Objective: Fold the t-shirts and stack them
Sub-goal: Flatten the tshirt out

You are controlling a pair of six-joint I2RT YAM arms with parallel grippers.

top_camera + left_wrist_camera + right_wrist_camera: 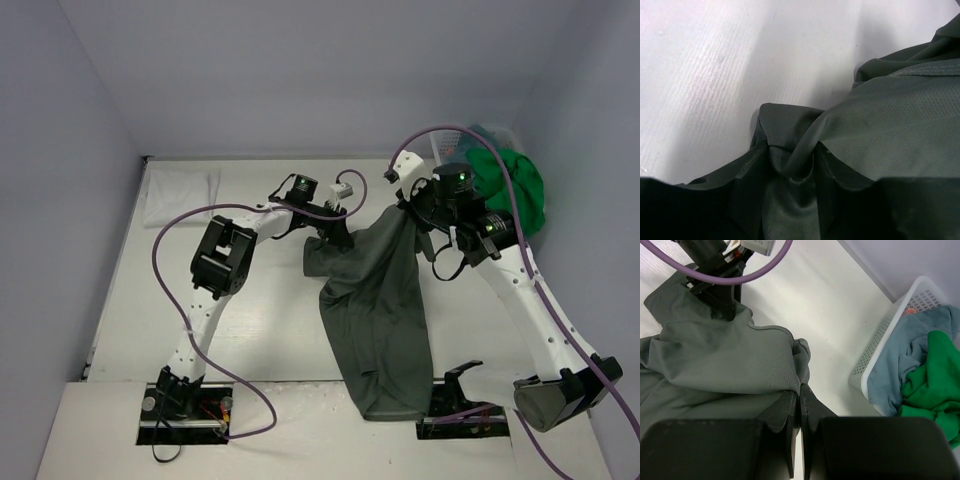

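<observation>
Left gripper (790, 167) and right gripper (800, 392) each clamp the upper edge of the grey shirt (385, 320), whose length trails toward bottom centre.

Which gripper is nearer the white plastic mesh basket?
Right. The right gripper holds the dark grey-green cloth shirt near the white mesh basket; the left gripper is at the shirt's other corner, farther off.
</observation>
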